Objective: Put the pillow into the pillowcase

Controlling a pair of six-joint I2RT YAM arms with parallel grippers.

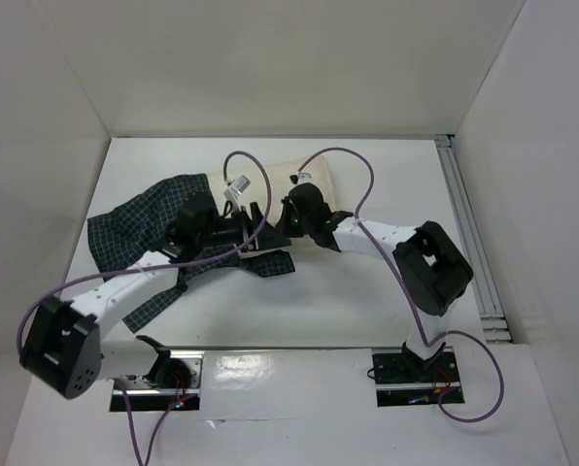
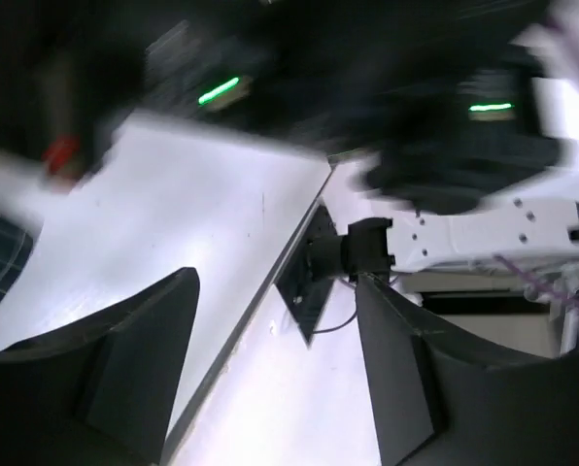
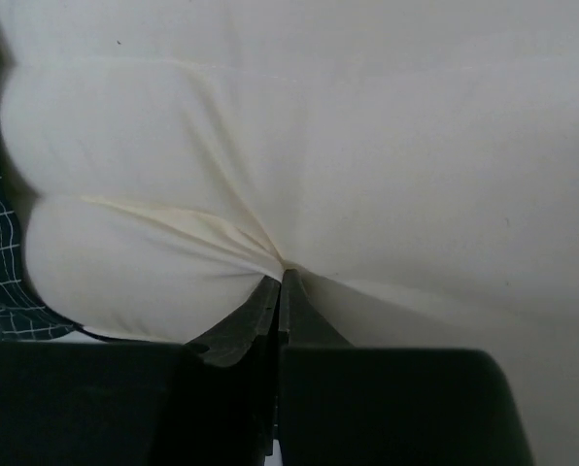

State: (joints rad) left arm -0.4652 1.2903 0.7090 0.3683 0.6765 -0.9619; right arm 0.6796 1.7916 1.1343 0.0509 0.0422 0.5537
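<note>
We are seeing the large cream soft rectangular pillow lying on the white table, toward its far side. From above it is mostly covered by the arms. The dark navy-green fabric pillowcase with thin white grid checks is lying crumpled just left of the pillow, meeting the pillow's left edge in the right wrist view. Whether any of the pillow is sitting inside it, we cannot tell. The right gripper is pinching the pillow's cream fabric, its fingers closed tight on a fold and creases fanning out from the pinch. The left gripper is hanging over the pillow's near part, close to the right gripper, fingers spread wide apart with nothing between them. The left wrist view is coming out heavily blurred, showing the right arm, bare table and a sliver of checked cloth.
</note>
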